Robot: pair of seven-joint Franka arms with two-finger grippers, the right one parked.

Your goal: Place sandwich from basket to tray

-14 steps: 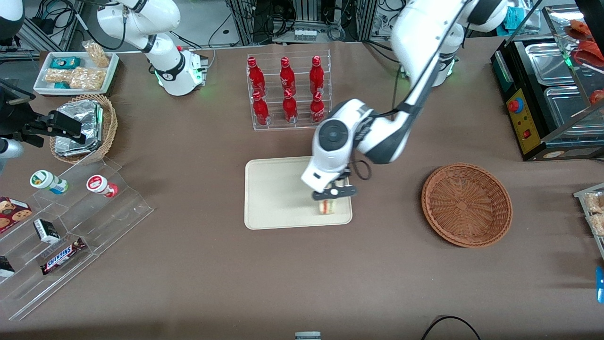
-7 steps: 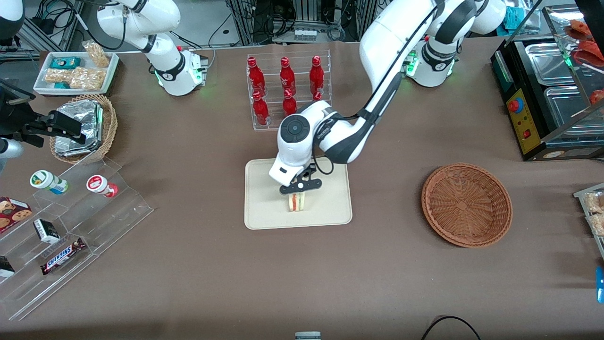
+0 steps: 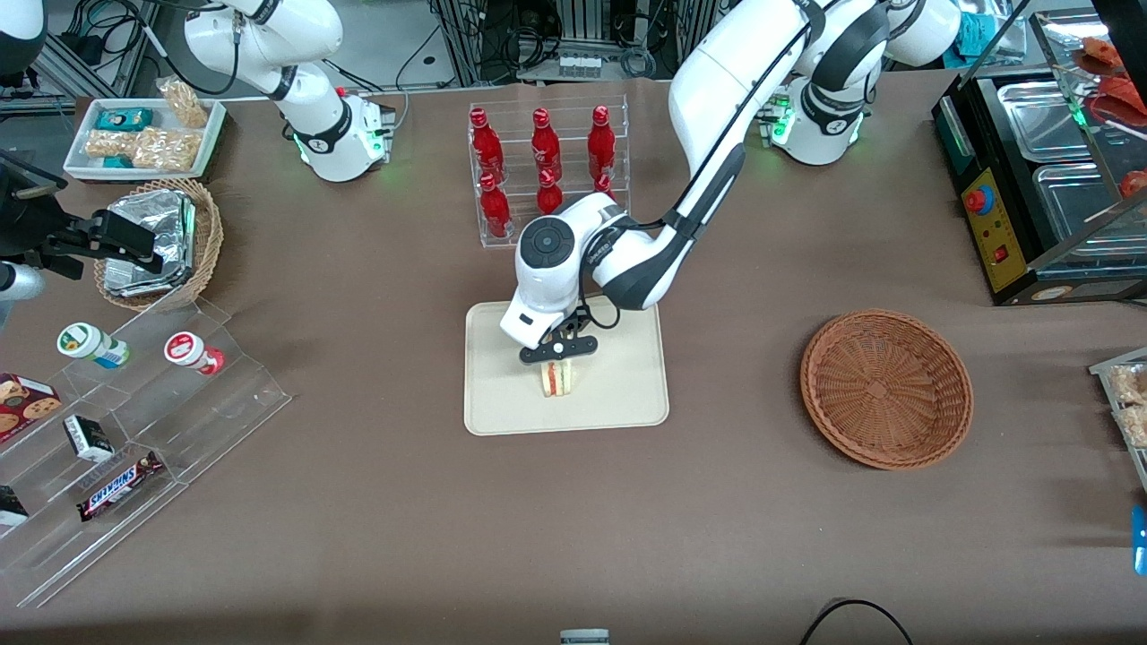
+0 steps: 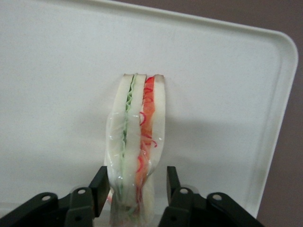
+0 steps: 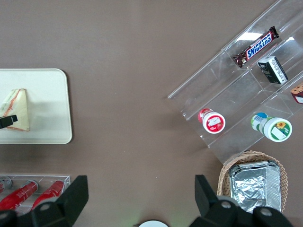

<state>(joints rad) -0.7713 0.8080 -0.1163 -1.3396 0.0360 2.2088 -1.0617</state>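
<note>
The sandwich (image 3: 557, 380), a white wedge with red and green filling, stands on edge on the cream tray (image 3: 502, 394) near its middle. My left gripper (image 3: 557, 358) is right above it. In the left wrist view the gripper (image 4: 135, 177) straddles the sandwich (image 4: 137, 142) with its fingers (image 4: 100, 182) open; one finger is at the wrap, the other stands a little apart from it. The tray (image 4: 57, 71) fills that view. The reddish-brown basket (image 3: 885, 388) lies empty toward the working arm's end. The right wrist view also shows the sandwich (image 5: 15, 109) on the tray (image 5: 47, 94).
A clear rack of red bottles (image 3: 547, 175) stands farther from the front camera than the tray. Toward the parked arm's end are a tan basket of foil packets (image 3: 161, 242), a white snack tray (image 3: 143, 134) and an acrylic display stand (image 3: 134, 421). A food warmer (image 3: 1048, 179) is at the working arm's end.
My gripper carried the sandwich from the tray's basket-side edge to its middle and lowered it. The sandwich now stands on the tray with the fingers open around it.
</note>
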